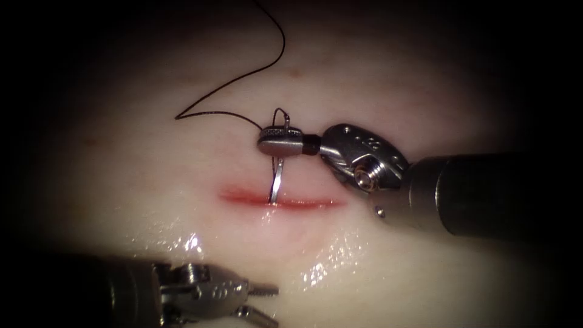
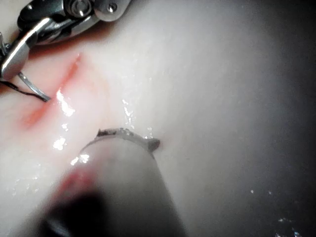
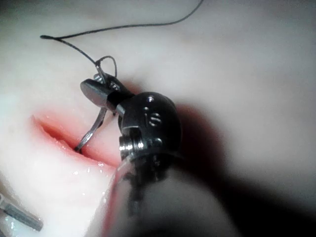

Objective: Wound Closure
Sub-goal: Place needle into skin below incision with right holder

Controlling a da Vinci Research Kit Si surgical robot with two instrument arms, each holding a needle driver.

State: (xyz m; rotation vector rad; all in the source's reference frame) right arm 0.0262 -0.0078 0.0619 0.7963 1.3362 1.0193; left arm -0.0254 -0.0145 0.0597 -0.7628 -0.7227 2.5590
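Note:
My right tool (image 1: 267, 140) is shut on the curved needle (image 1: 277, 176) near its tail end, just above the cut (image 1: 303, 204). The needle arcs down from the jaws, and its tip touches the red cut left of its middle; how deep it sits I cannot tell. The right wrist view shows the same grip (image 3: 88, 90), with the needle (image 3: 94, 129) meeting the cut (image 3: 49, 129). Black thread (image 1: 243, 76) runs from the needle's tail to the left, then loops up and away over the tissue (image 1: 425, 91). My left tool (image 1: 273, 305) waits below the cut, open and holding nothing.
Wet, shiny patches (image 1: 328, 261) lie on the tissue below the cut. In the left wrist view the right tool (image 2: 19, 49) and the needle (image 2: 34, 91) stand at the cut (image 2: 44, 106). One jaw of the left tool (image 3: 22, 217) reaches into the right wrist view.

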